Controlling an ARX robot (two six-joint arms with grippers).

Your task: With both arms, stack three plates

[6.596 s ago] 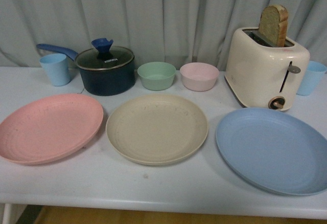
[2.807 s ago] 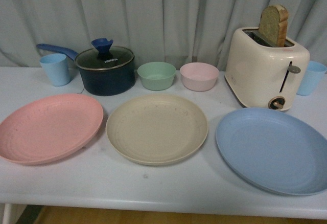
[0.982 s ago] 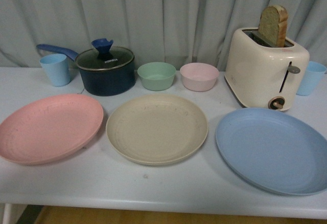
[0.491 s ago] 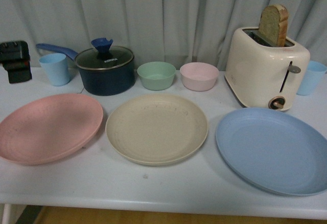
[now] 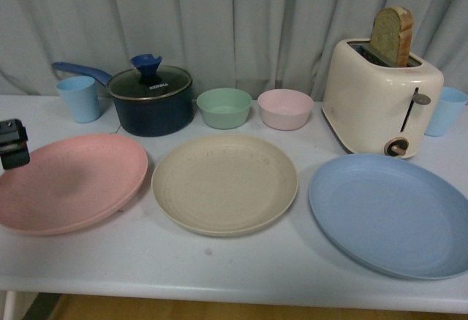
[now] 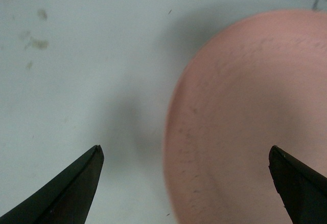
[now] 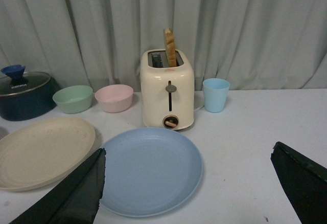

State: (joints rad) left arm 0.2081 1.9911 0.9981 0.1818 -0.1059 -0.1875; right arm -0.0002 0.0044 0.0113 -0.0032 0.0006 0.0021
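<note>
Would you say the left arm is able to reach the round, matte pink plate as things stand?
Probably yes: the open left gripper hovers at the edge of the pink plate, nothing between them.

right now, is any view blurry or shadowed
left wrist view: the pink plate has a soft, blurred rim, with a dim shadow on the table beside it; front view: even light, no glare; right wrist view: sharp, the blue plate throws only a faint shadow
</note>
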